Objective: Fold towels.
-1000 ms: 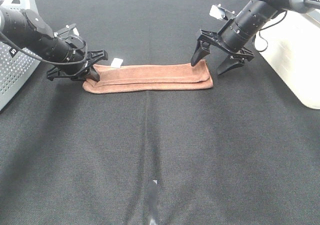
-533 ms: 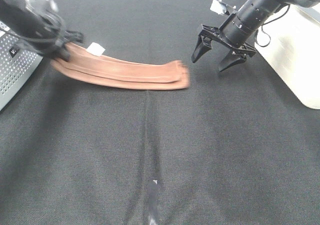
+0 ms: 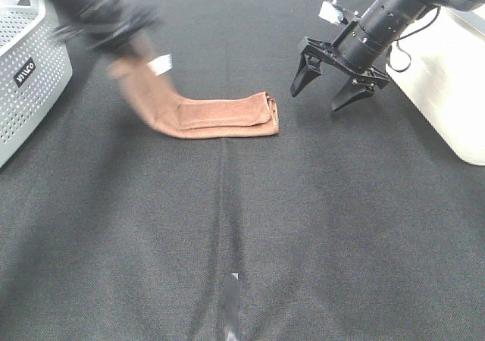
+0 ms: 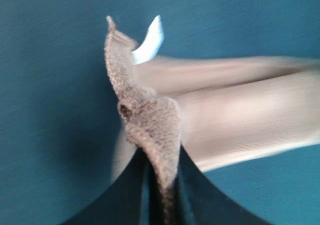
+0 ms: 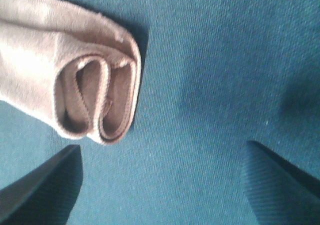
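The reddish-brown towel lies folded into a narrow strip on the dark table, its right end flat and its left end lifted. My left gripper, blurred with motion at the upper left, is shut on the towel's left end; the white tag hangs just beside it and shows in the left wrist view. My right gripper is open and empty, hovering just right of the towel's right end. The right wrist view shows that layered end at the upper left.
A grey perforated basket stands at the left edge. A white box stands at the right edge. The dark table cloth has a crease down its middle.
My left gripper closed on the towel's left end, lifted it and swung it up and rightward, dragging the towel left. My right gripper stayed in place, open.
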Controlling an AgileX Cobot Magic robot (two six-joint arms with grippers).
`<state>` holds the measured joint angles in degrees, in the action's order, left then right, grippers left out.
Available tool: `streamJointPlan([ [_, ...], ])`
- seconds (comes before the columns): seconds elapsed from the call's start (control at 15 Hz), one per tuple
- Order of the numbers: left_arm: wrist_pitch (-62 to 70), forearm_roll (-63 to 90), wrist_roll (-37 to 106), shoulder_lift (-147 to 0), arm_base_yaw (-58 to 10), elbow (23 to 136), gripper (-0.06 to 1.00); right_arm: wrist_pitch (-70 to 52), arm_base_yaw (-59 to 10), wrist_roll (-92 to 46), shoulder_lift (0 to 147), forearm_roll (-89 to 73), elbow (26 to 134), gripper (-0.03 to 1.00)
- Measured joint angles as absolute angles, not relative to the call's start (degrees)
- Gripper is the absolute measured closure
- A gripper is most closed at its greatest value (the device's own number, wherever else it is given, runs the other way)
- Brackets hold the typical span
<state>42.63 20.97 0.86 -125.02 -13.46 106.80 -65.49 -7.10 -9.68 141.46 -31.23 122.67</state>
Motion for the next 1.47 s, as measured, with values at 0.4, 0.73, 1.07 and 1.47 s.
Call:
streamJointPlan([
  [0.4,40.91,26.41,-6.19,-134.3,-21.6,114.94,0.87,-65.83,-7.1,-9.68,140.89,-31.17,122.67,0.16],
  [0.73,34.78,31.0,-9.51,-137.91,-24.87,117.63,0.49,-65.78,-7.1,-9.68,140.37,-31.17,122.67,0.16],
  [1.07,34.72,37.13,-9.68,-137.91,-24.87,119.23,0.3,-65.78,-7.1,-9.68,139.8,-31.34,122.67,0.16],
  [1.47,37.36,21.72,-9.45,-134.07,-16.84,122.96,0.3,-67.21,-8.19,-14.73,139.8,-48.59,122.67,0.16],
])
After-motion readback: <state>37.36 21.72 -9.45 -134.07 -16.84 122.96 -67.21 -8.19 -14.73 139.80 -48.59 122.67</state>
